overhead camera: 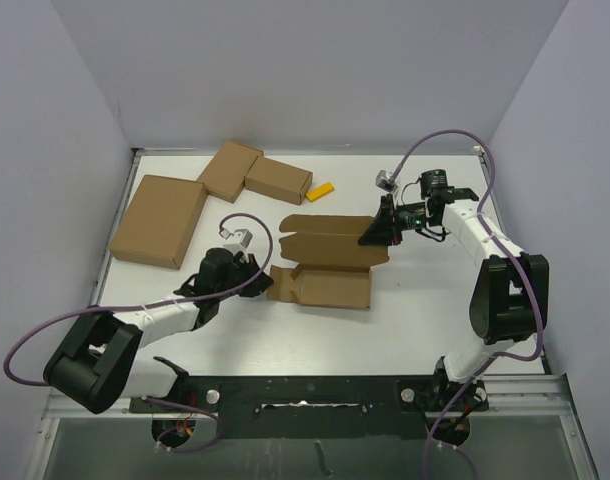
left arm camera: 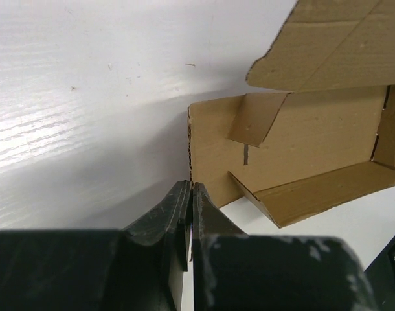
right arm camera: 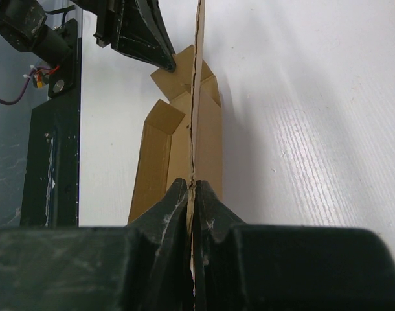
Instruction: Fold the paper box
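We have the white table (overhead camera: 415, 330) under both arms. On it the paper box (overhead camera: 325, 285) lies half-open, spanning from the left gripper (overhead camera: 262, 272) to the right gripper (overhead camera: 377, 236). Three closed cardboard boxes (overhead camera: 160, 220) sit beyond the left gripper, well apart from it. The left gripper is pinched tight on the box's wall edge, with the interior ahead-right of its fingers. The right gripper is clamped on a raised flap, seen edge-on. A small yellow piece (overhead camera: 320, 191) lies left of the right gripper.
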Controlling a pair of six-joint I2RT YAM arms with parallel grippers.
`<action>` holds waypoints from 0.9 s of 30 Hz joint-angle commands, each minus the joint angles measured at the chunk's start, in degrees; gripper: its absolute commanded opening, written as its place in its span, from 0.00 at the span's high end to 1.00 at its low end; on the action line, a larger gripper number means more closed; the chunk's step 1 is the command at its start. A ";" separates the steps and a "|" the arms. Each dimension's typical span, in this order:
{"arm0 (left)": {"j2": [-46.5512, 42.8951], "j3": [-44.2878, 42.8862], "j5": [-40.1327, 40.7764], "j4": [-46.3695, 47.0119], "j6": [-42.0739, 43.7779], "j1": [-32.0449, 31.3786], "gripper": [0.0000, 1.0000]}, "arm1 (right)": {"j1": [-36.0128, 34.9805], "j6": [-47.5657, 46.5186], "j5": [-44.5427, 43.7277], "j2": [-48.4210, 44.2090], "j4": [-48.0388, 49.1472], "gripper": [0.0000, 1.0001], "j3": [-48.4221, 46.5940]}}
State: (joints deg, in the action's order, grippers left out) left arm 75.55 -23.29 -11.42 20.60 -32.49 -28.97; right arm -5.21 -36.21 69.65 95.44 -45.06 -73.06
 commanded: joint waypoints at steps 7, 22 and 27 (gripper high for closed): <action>-5.50 -0.09 -4.01 9.15 1.51 -2.58 1.00 | 0.38 -0.46 2.26 -0.69 0.15 1.00 -1.10; 0.75 -2.79 -6.69 14.89 -1.72 -5.94 1.00 | 0.38 -0.21 2.25 -0.52 0.52 1.00 -0.86; 1.77 -2.84 -6.98 15.35 -1.82 -5.86 1.00 | 0.38 -0.25 2.25 -0.26 0.36 1.00 -0.94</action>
State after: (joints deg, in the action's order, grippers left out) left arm 76.03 -24.16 -16.49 31.88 -34.24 -34.24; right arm -4.67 -36.16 69.56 95.44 -45.04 -73.06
